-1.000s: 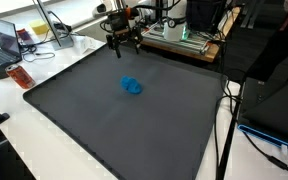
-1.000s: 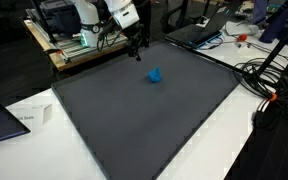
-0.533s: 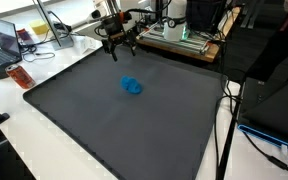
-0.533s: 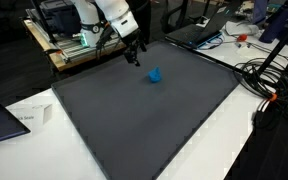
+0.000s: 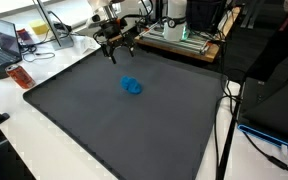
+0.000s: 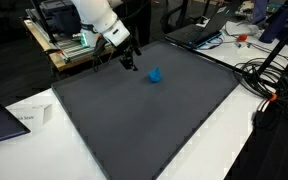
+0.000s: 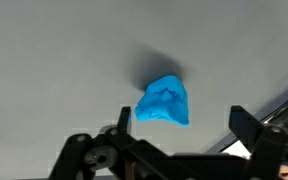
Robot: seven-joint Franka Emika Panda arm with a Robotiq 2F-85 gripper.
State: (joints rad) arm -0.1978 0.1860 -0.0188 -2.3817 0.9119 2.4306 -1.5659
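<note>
One laptop (image 5: 8, 40) stands at the far left on the white table (image 5: 54, 140), and a small red thing (image 5: 21, 77) lies just beside the edge of the dark mat (image 5: 114, 130). Both are off the mat and well apart from your arm, probably set aside there on purpose. Moving right, your gripper (image 5: 122, 52) hangs over the far part of the mat, pointing down with its jaws spread wide and nothing between them. The blue object (image 5: 131, 86) lies alone on the mat, near the gripper but not touching it, with bare mat all round, which I judge leaves it free to approach from any side. In the wrist view it sits (image 7: 164, 100) just ahead of the two fingers, throwing a soft shadow. Farther right, cables (image 5: 224, 120) hang past the mat's edge. You cannot tell whether the blue object is crumpled cloth or something firmer. The wrist view cuts off the fingers' lower parts, and the arm's upper links run out of frame in an exterior view.
</note>
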